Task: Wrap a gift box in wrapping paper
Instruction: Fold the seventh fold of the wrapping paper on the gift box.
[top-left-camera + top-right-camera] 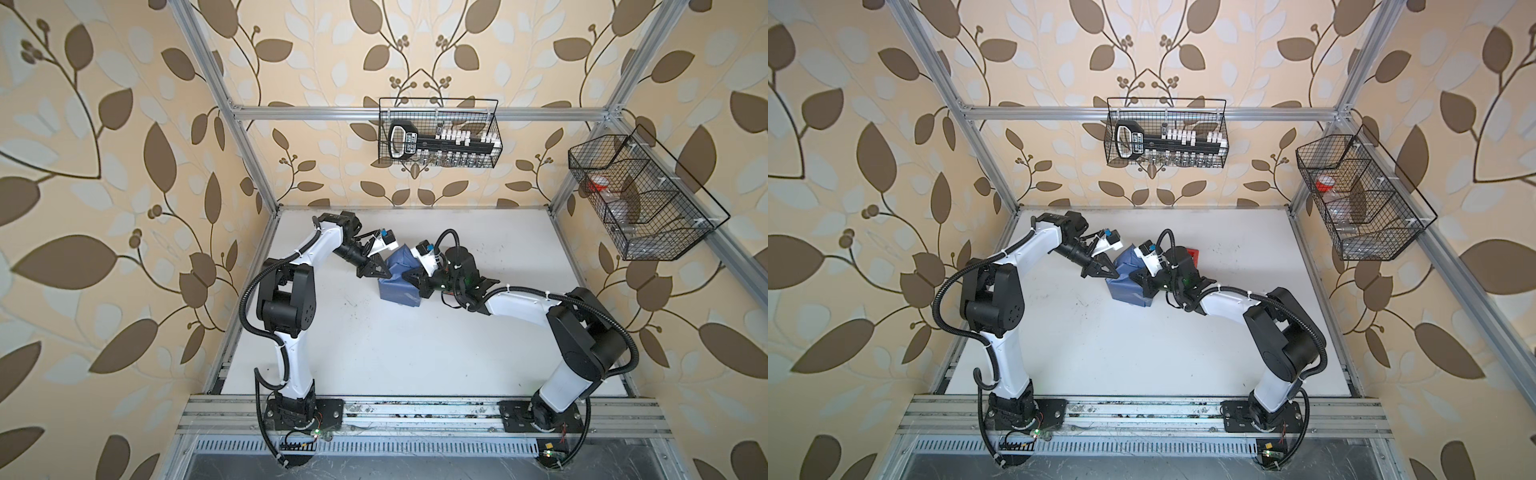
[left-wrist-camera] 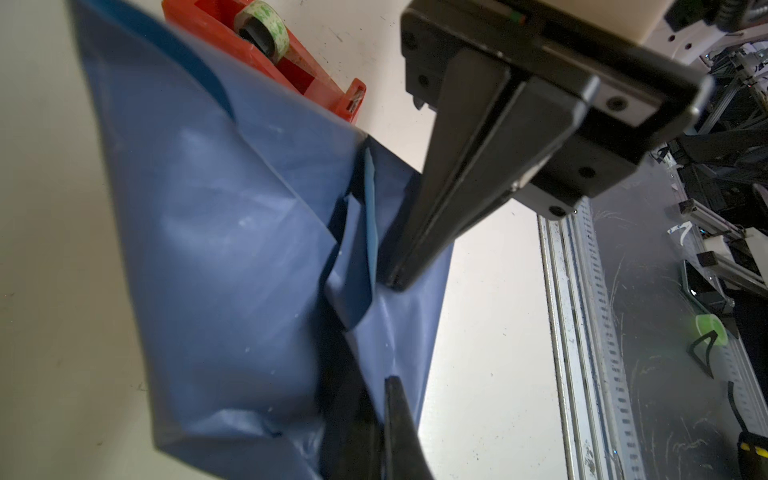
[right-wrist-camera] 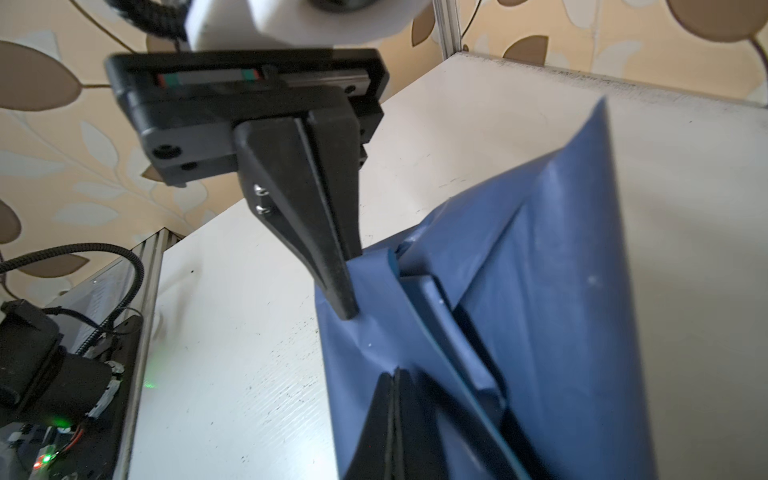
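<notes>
At mid-table, wrapping paper (image 1: 397, 291) loosely covered the gift box (image 3: 453, 332); left gripper (image 3: 347, 307) and right gripper (image 2: 395, 282), both pressed together, touched its folds. We judged pulling taut mattered before creasing.

No writing or label can be read.

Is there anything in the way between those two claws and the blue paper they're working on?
Nothing visible does. The left gripper and the right gripper are both closed, with their tips right against the wrapping paper. The red tape dispenser lies on the table beyond the paper, not between either gripper and it.
</notes>
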You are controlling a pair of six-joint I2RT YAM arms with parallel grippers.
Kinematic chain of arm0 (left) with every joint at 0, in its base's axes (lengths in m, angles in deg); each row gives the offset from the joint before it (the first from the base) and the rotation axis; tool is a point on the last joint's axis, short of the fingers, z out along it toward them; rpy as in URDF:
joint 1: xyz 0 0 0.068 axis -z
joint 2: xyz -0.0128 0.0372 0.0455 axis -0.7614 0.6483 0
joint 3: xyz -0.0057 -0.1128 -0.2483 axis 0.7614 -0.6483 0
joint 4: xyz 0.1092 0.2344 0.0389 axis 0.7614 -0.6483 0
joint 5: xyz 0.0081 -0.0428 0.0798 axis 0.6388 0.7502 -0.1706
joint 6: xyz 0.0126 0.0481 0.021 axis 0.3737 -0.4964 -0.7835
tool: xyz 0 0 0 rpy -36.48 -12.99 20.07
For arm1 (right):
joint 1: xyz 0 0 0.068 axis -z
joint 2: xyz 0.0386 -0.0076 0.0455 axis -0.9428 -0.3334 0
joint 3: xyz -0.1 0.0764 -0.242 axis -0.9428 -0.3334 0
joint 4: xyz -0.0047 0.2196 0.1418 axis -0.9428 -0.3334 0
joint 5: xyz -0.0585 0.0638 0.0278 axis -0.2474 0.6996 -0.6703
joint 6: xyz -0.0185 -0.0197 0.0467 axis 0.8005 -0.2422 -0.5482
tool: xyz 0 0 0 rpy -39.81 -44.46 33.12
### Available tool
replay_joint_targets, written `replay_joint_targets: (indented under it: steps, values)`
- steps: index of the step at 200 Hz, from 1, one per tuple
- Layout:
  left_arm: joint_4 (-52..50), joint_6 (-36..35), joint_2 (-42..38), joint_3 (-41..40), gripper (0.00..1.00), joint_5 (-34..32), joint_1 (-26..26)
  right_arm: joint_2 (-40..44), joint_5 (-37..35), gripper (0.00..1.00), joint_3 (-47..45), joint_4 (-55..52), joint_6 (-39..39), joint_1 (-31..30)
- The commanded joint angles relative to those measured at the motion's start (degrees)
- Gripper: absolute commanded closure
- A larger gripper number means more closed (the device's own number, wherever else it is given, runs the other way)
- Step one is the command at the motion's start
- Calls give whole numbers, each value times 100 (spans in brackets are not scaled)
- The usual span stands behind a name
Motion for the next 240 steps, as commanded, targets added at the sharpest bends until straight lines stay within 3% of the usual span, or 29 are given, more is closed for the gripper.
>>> replay_joint_targets:
  steps: [1, 49, 106, 125, 155, 180, 181, 183, 186, 217, 231, 240]
  values:
    - [273, 302, 90, -294, 96, -662, 91, 191, 207, 94, 35, -127, -277, -133]
    - [388, 331, 38, -407, 93, -753, 91, 86, -444, 92, 178, 560, -1021, -216]
    - [423, 361, 18, -441, 90, -752, 91, -639, -721, 95, 659, 491, -1050, -195]
    - [548, 451, -118, -485, 85, -834, 91, -712, -863, 96, 620, 323, -927, -191]
    - [766, 802, -755, -437, 64, -1115, 74, -775, -989, 96, 317, 187, -803, -181]
    - [1139, 1331, -1440, -304, 35, -1669, 56, -784, -990, 97, 66, 356, -858, -183]
    - [1137, 1345, -1457, -285, 32, -1690, 56, -784, -989, 97, 64, 366, -855, -190]
    - [1129, 1360, -1486, -249, 10, -1739, 60, -788, -989, 97, 54, 380, -864, -191]
    - [1126, 1415, -1531, -176, 2, -1840, 56, -792, -982, 97, 41, 398, -869, -200]
    - [1680, 3157, -1696, 494, 1, -3585, 30, -758, -867, 97, -58, 553, -819, -209]
    - [1461, 3223, -1703, 689, 1, -3800, 14, -766, -797, 97, -98, 620, -775, -209]
    - [1577, 3426, -1782, 572, 1, -3605, -99, -775, -761, 97, -105, 623, -759, -215]
